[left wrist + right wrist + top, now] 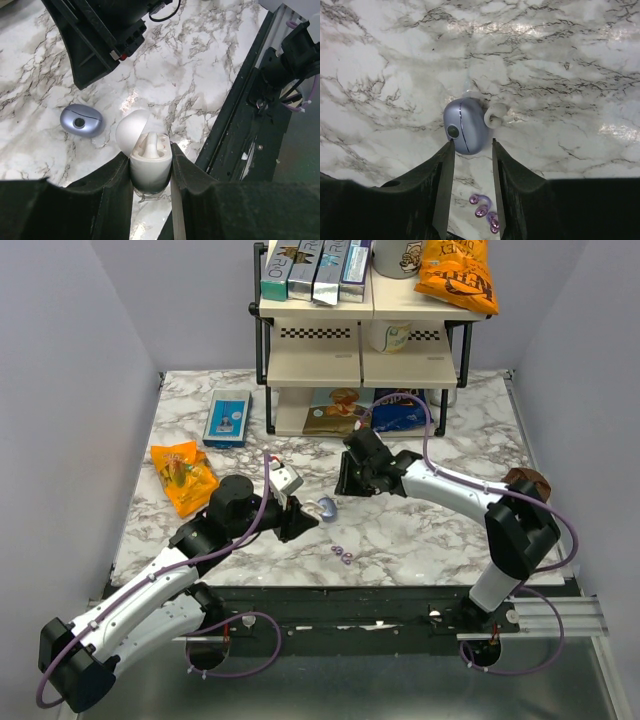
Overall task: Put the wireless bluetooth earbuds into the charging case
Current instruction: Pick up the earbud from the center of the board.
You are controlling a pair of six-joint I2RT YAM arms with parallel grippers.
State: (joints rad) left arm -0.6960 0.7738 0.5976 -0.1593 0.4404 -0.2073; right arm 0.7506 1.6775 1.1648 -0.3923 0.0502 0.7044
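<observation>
White-and-grey marble tabletop (450, 530). At its far edge stands a three-tier black-framed rack with cream shelves (312, 365) carrying boxes and a snack packet.

Left arm (150, 590) reaches in from the near left; right arm (450, 490) curves in from the near right. The two wrists are near each other at mid-table.

An orange crinkled snack bag (183, 476) lies left of centre. A flat blue carton (228, 418) lies behind it, well apart from the work.

Left pincer (149, 155): clamped on a white oval pebble-shaped case (150, 172), gripped at its sides, lid tipped open, white contents showing inside.

Right pincer (472, 150): jaws moderately apart, nothing between them, hanging over the marble.

Small round lavender-blue glossy charging case (463, 125): lies on the tabletop between the two pincers, just ahead of the right fingertips, lid shut. A small white ring-shaped piece (495, 116) rests against its side.

Pair of tiny lavender-purple earbuds (342, 554): on bare marble, close together, near the charging case on the side toward the arm bases, not touching it.
</observation>
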